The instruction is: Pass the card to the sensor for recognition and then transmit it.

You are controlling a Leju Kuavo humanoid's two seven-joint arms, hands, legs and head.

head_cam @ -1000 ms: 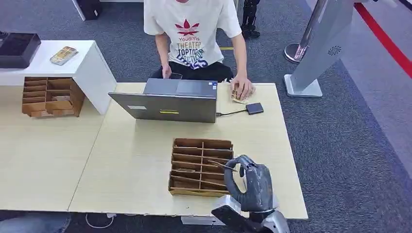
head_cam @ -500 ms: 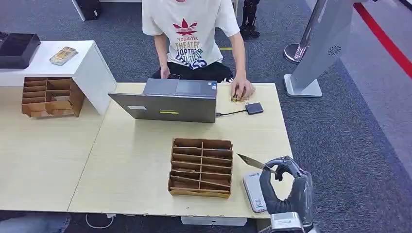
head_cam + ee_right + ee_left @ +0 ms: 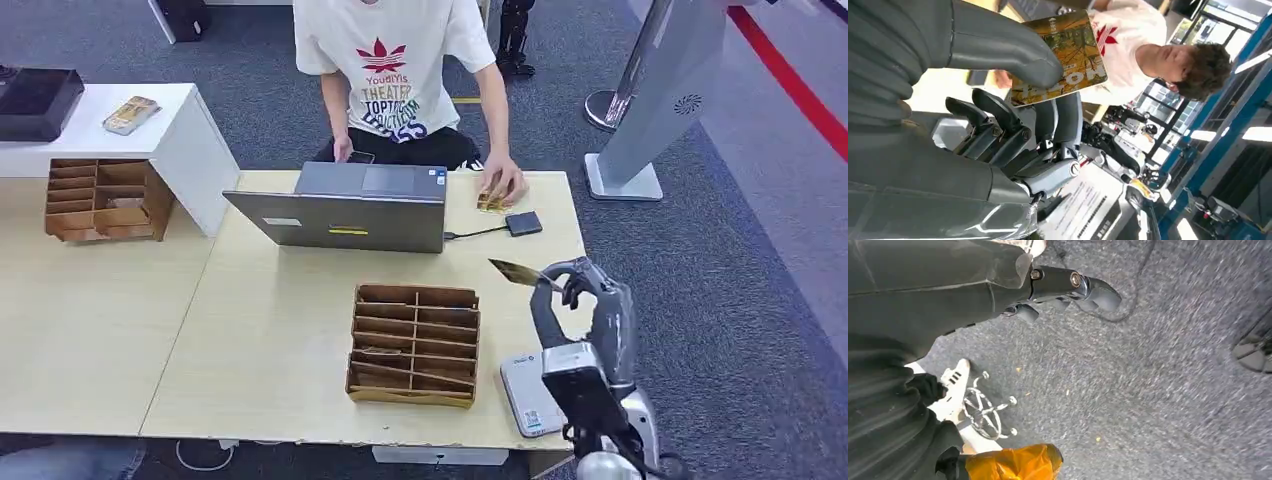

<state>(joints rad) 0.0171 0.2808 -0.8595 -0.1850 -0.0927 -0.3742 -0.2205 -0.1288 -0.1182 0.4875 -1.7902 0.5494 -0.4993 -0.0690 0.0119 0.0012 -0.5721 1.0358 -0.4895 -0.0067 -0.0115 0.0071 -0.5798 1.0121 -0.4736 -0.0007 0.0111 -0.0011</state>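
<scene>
My right hand [image 3: 583, 300] is raised above the table's right side and pinches a yellow-brown card [image 3: 515, 272] between thumb and fingers. In the right wrist view the same card [image 3: 1065, 55] sits under my thumb [image 3: 1008, 47], its printed face showing. A small black sensor box [image 3: 524, 223] lies on the table beside the laptop, joined to it by a cable. The card hangs nearer to me than the sensor. My left hand [image 3: 1068, 287] hangs over grey carpet with its fingers open and nothing in them.
A wooden slotted card rack [image 3: 414, 343] stands in front of me, a white device [image 3: 527, 392] to its right. A grey laptop [image 3: 345, 208] faces a seated person [image 3: 400, 75], whose hand [image 3: 497, 185] rests on cards beside the sensor. Another rack [image 3: 100, 198] sits far left.
My right hand has lifted the card out of the rack, swung right and then forward toward the sensor. The white device on the table has come into sight.
</scene>
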